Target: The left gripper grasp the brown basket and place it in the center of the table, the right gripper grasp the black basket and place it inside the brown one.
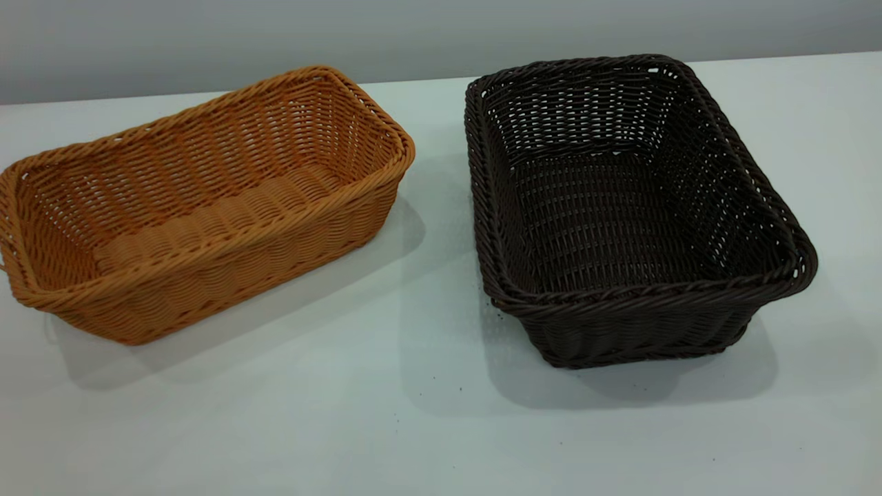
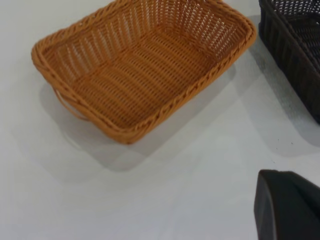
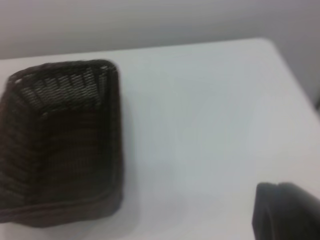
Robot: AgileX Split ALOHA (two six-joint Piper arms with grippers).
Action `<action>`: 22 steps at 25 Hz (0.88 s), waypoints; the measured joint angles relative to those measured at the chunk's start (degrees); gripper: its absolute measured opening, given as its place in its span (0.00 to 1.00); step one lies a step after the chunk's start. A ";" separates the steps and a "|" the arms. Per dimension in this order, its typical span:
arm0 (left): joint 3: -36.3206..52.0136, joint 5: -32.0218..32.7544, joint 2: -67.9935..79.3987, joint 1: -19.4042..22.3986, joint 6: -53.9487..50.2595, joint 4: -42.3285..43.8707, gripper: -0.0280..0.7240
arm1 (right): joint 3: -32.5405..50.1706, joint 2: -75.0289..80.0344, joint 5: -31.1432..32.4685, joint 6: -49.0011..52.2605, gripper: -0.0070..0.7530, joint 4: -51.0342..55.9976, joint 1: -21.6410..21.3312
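The brown basket [image 1: 227,241] stands empty at the left of the white table [image 1: 413,427], turned at an angle. The black basket [image 1: 641,303] stands empty at the right, a gap of bare table between the two. Neither gripper shows in the exterior view. In the left wrist view the brown basket [image 2: 145,75] lies ahead, and only a dark part of my left gripper [image 2: 287,207] shows at the frame's edge, apart from it. In the right wrist view the black basket [image 3: 60,145] lies off to one side of a dark part of my right gripper [image 3: 287,212], well apart.
A grey wall [image 1: 207,34] rises behind the table's far edge. The table's corner and side edge [image 3: 295,75] show in the right wrist view. A corner of the black basket [image 2: 295,45] shows in the left wrist view.
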 joint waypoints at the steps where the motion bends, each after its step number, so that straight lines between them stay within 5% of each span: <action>1: -0.54 -0.05 0.74 0.00 0.83 -0.06 0.04 | -0.08 1.41 -0.47 -0.21 0.01 0.58 0.00; 8: -5.05 -1.78 6.94 0.00 5.55 -0.28 0.04 | -0.34 11.22 -6.18 -5.01 0.02 6.93 0.00; 14: -5.12 -5.03 12.67 0.00 15.61 -6.10 0.04 | -0.34 19.85 -7.10 -18.53 0.20 19.04 0.00; 19: -5.12 -9.10 19.35 0.00 25.75 -13.03 0.18 | -0.34 27.77 -7.00 -24.16 0.40 28.21 0.00; 22: -5.12 -11.92 24.30 0.00 31.45 -15.49 0.35 | -0.34 32.22 -6.13 -24.16 0.47 33.04 0.21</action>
